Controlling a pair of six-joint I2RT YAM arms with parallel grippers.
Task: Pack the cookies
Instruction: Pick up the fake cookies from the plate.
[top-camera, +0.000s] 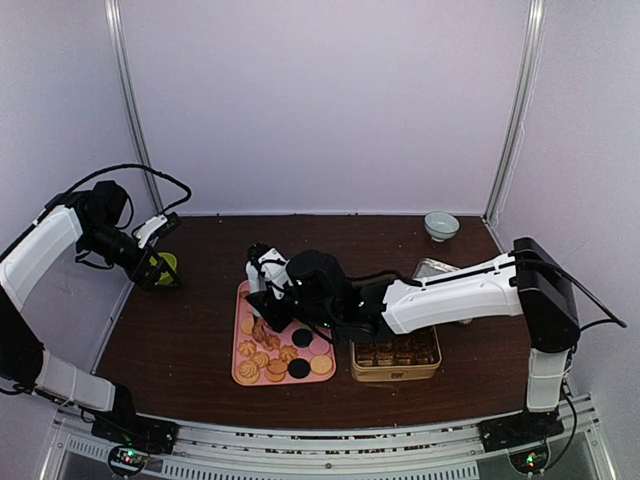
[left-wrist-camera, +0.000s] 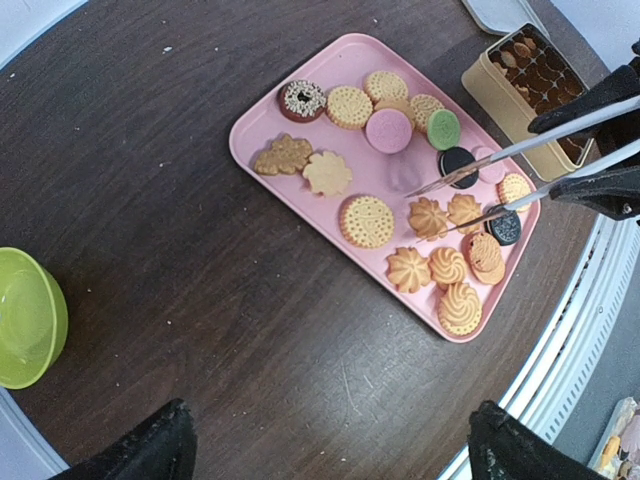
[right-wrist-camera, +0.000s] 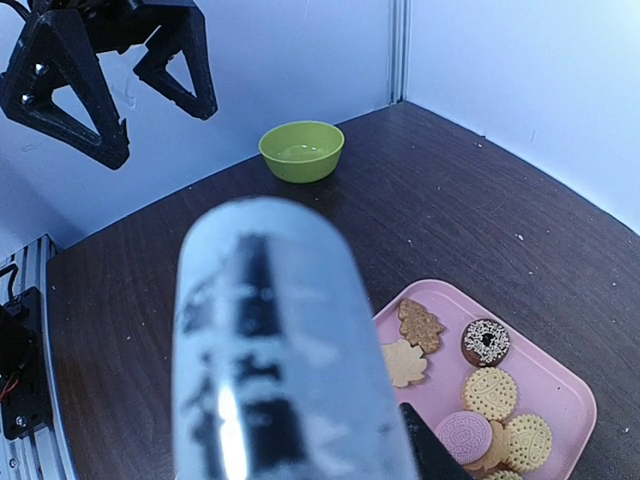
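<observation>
Your right fingers (left-wrist-camera: 590, 105) clench the metal tongs (left-wrist-camera: 500, 155), whose tips sit low among the cookies (left-wrist-camera: 365, 220) on the pink tray (left-wrist-camera: 300, 170), probably to pinch one for the tin (left-wrist-camera: 490, 85) just beside it. Your left fingers (left-wrist-camera: 150, 455) hang released over the counter (left-wrist-camera: 200, 300) near the green bowl (left-wrist-camera: 25, 315), seemingly to keep clear.

The widest open stretch of the surface (top-camera: 185, 335) lies between the green bowl (top-camera: 166, 266) at the far left and the pink tray (top-camera: 239, 338), so a pincer can come down there unhindered. The right arm (top-camera: 450, 295) stretches low across from the right, past the tin (top-camera: 395, 373), and bars that side. The right pincer (left-wrist-camera: 600, 148) clamps metal tongs (left-wrist-camera: 520, 165) whose tips reach over the cookies (left-wrist-camera: 365, 220) at mid-tray. The left pincer (right-wrist-camera: 158, 120) hangs near the green bowl, jaws wide.
</observation>
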